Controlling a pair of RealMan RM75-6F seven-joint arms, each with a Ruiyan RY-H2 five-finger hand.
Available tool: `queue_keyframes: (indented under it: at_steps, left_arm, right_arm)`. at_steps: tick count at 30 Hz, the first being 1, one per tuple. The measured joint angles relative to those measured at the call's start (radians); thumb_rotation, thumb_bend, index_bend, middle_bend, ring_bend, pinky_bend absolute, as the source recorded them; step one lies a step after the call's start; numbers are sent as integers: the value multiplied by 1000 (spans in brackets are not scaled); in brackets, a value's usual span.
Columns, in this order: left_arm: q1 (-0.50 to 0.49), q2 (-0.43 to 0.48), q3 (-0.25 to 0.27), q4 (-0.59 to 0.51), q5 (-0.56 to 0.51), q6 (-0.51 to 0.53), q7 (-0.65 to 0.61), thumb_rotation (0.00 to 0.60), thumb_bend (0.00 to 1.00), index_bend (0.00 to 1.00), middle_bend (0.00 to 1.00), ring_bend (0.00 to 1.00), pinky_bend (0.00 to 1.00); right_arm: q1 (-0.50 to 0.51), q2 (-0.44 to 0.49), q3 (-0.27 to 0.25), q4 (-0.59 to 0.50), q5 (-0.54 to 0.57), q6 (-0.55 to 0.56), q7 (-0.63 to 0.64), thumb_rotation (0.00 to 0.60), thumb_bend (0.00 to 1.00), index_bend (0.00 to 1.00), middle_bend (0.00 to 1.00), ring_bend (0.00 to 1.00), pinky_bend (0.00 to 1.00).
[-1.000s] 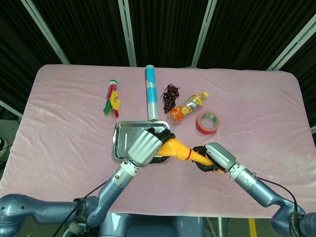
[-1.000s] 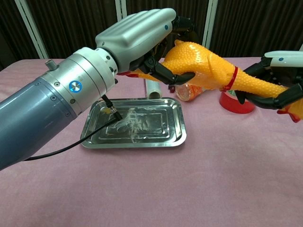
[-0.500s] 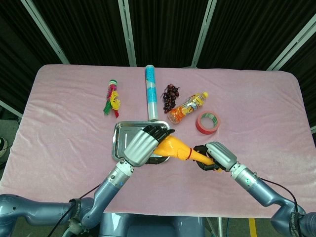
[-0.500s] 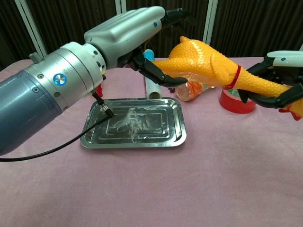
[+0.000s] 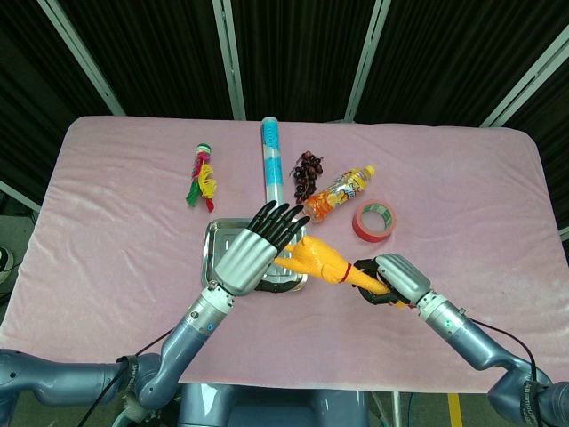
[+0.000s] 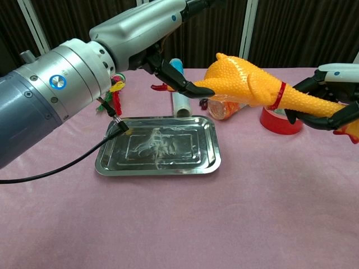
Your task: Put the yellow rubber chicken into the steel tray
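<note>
The yellow rubber chicken [image 5: 318,260] [image 6: 252,89] hangs in the air, its body over the right edge of the steel tray [image 5: 213,242] [image 6: 157,148]. My right hand [image 5: 391,277] [image 6: 332,95] grips it by the neck, past a red band. Spread flat, my left hand [image 5: 253,249] [image 6: 147,29] hovers over the tray with its fingers apart and holds nothing; its fingertips lie close beside the chicken's body. In the head view the left hand hides much of the tray.
Behind the tray lie a blue-and-white tube [image 5: 272,167], dark grapes [image 5: 307,173], an orange drink bottle [image 5: 336,194] and a red tape roll [image 5: 373,221]. A feathered toy [image 5: 203,178] lies at the back left. Pink cloth covers the table.
My left hand has let go of the chicken's body, spread its fingers and drawn up and to the left. The right hand still holds the chicken, which has tipped slightly.
</note>
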Motion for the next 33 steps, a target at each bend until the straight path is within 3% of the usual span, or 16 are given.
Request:
queue_keyframes:
  at_steps: [6, 16, 33]
  left_arm:
    - [29, 63, 16, -71, -21, 7, 26, 600, 0, 0, 0, 0, 0]
    - [139, 297, 99, -251, -36, 22, -30, 600, 0, 0, 0, 0, 0]
    - [375, 538, 255, -243, 147, 213, -251, 600, 0, 0, 0, 0, 0]
  right_arm:
    - [-2, -10, 0, 27, 4, -3, 14, 600, 1000, 1000, 804, 750, 886]
    - [34, -52, 19, 85, -12, -19, 55, 600, 1000, 1000, 804, 750, 886]
    - [160, -200, 80, 200, 24, -149, 9, 600, 1000, 1000, 804, 750, 886]
